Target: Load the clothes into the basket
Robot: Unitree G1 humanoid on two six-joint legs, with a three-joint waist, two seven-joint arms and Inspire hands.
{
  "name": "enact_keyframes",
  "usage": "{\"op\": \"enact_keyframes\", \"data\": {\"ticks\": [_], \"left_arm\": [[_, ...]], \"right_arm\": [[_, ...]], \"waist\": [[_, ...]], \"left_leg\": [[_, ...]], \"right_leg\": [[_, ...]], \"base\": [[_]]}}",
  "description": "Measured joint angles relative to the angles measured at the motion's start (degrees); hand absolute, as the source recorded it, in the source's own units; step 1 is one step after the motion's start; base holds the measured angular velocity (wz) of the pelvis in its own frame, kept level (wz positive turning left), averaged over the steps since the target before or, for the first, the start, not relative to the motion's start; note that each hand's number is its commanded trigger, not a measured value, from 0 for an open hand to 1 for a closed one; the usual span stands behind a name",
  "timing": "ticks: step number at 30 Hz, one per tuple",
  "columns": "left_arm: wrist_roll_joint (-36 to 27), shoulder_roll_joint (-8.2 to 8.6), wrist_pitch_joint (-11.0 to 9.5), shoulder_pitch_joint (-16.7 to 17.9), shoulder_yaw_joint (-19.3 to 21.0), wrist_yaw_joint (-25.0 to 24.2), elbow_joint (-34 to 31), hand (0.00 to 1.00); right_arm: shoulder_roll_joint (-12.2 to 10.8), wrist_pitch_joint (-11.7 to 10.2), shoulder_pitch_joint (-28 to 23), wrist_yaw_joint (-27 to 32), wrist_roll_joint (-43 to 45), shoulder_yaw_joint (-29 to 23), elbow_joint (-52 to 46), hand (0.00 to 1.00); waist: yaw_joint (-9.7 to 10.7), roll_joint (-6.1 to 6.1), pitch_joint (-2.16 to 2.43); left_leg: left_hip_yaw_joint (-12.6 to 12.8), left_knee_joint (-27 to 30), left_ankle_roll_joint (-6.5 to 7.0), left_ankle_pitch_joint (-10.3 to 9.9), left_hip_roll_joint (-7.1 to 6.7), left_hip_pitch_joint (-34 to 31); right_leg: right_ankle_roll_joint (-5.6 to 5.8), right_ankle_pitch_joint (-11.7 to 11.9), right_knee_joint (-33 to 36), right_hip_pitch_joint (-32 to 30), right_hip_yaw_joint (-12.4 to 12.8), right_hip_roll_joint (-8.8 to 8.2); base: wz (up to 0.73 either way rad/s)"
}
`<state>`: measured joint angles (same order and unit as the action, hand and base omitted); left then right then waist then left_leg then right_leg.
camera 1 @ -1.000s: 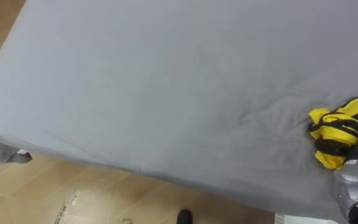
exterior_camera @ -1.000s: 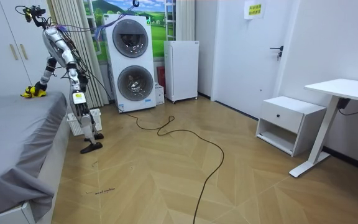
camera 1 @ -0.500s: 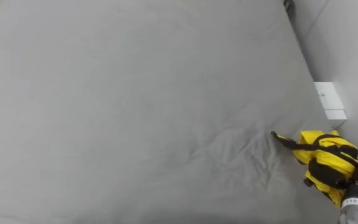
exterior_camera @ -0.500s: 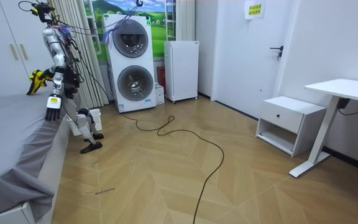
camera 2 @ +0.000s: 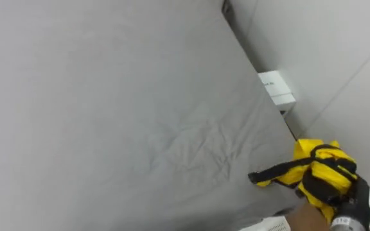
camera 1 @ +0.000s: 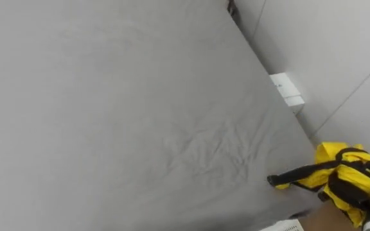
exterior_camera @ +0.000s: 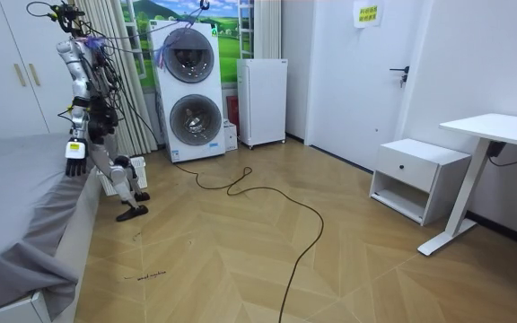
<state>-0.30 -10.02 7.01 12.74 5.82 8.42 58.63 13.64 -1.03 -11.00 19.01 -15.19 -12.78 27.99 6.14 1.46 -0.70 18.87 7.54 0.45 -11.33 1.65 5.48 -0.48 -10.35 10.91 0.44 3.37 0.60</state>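
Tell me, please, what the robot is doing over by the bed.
The robot stands beside the grey bed. Its right robot hand is shut on a yellow and black garment, held just past the bed's edge, a dark strap trailing toward the bed. Its left robot hand hangs open at its side.

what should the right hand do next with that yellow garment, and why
Probably carry the right hand past the edge of the bed and lower it toward the white basket by the robot's feet. Its fingers are curled round the yellow and black garment, lifted at that edge, a dark strap trailing over the sheet.
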Motion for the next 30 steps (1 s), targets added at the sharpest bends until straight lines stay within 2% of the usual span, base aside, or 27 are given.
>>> {"op": "enact_keyframes", "data": {"ticks": [1, 3, 5, 9, 11, 13, 18, 20, 21, 26, 30], "left_arm": [[0.0, 0.03, 0.7, 0.2, 0.2, -0.2, 0.1, 0.0], [0.0, 0.02, 1.4, 0.7, 0.3, -0.2, 0.1, 0.0], [0.0, 0.02, 1.8, 1.2, 0.6, -0.1, 0.9, 0.0], [0.0, 0.06, 2.4, 2.1, 0.1, 0.2, 1.0, 0.0], [1.1, 0.06, 3.0, 2.5, 0.1, 0.7, 1.0, 0.0], [1.2, 0.04, 3.7, 2.7, 0.1, 0.8, 1.0, 0.0], [1.2, 0.04, 4.8, 2.6, -0.5, 0.5, 1.0, 0.0], [1.2, 0.04, 4.8, 2.5, -0.8, -0.2, 1.0, 0.0], [1.2, 0.03, 4.8, 2.4, -1.4, -0.2, 1.0, 0.0], [1.0, 0.05, 4.8, 0.8, -2.9, -0.2, 1.1, 0.0], [0.9, 0.04, 4.8, -0.2, -4.5, -0.1, 1.1, 0.0]], "right_arm": [[-0.2, 0.0, 0.0, -0.3, 0.1, -1.0, 0.9, 1.0], [-0.7, 0.0, -0.5, -0.6, 0.1, -1.9, 1.5, 1.0], [-1.5, 0.0, -1.0, -1.3, -0.3, -3.1, 3.3, 1.0], [-3.4, 0.2, -2.3, -1.4, -0.3, -4.4, 5.6, 1.0], [-4.6, 1.3, -3.3, -1.7, -0.3, -4.4, 5.9, 1.0], [-5.0, 1.4, -3.9, -2.5, 0.0, -4.4, 6.4, 1.0], [-5.0, 1.7, -3.1, -3.3, 0.3, -4.7, 7.5, 1.0], [-4.7, 1.7, -2.8, -3.1, 1.7, -4.8, 7.6, 1.0], [-4.5, 1.7, -2.5, -3.0, 2.3, -4.8, 7.8, 1.0], [-3.8, 1.7, 4.9, -2.7, 3.2, -4.8, 13.8, 1.0], [-2.5, 1.7, 8.2, -0.9, 3.3, -4.7, 16.5, 1.0]], "waist": [[0.1, -0.31, 0.06], [0.5, -0.64, 0.06], [2.2, -0.79, 0.03], [3.6, -1.14, 0.04], [4.4, -1.18, 0.01], [5.4, -1.31, -0.03], [6.3, -2.28, -0.15], [6.4, -3.08, -0.45], [6.4, -3.31, -0.44], [6.4, -4.94, -0.4], [6.2, -6.38, -0.22]], "left_leg": [[1.1, 0.0, -0.07, -0.2, 0.24, 0.1], [2.6, 0.0, -0.21, -0.4, 0.64, 0.2], [3.0, 0.0, -0.25, -0.4, 0.74, 0.3], [4.1, 0.0, -0.28, -0.4, 0.83, 0.3], [4.7, 0.0, -0.31, -0.5, 0.87, 0.2], [4.8, 0.0, -0.27, -0.5, 0.88, 0.2], [6.6, 0.3, -0.1, -0.6, 0.71, -1.7], [6.6, 1.2, 0.26, -0.8, 0.73, -3.3], [6.7, 1.3, 0.35, -0.8, 0.72, -3.7], [7.0, 2.0, 0.96, -0.7, 0.55, -8.2], [6.4, 2.4, 1.16, -0.5, 0.19, -10.8]], "right_leg": [[0.0, 0.4, 0.0, -0.3, 1.3, 0.38], [-0.12, 0.7, -0.2, -0.7, 2.3, 0.74], [-0.18, 0.8, -0.1, -0.8, 3.1, 0.94], [-0.15, 0.9, -0.1, -1.2, 4.1, 1.14], [-0.13, 0.9, -0.1, -1.6, 4.6, 1.29], [-0.04, 1.0, 0.0, -1.7, 5.0, 1.37], [0.25, 1.2, 2.3, -5.4, 6.5, 1.55], [0.39, 1.4, 3.2, -7.1, 6.9, 1.55], [0.45, 1.4, 3.4, -7.7, 7.1, 1.54], [0.85, 1.7, 5.1, -13.0, 7.2, 1.21], [0.88, 1.8, 5.8, -15.5, 7.1, 1.21]], "base": [[-0.52], [-0.37], [-0.15], [-0.15], [-0.15], [-0.1], [-0.23], [-0.15], [-0.08], [-0.11], [0.08]]}}
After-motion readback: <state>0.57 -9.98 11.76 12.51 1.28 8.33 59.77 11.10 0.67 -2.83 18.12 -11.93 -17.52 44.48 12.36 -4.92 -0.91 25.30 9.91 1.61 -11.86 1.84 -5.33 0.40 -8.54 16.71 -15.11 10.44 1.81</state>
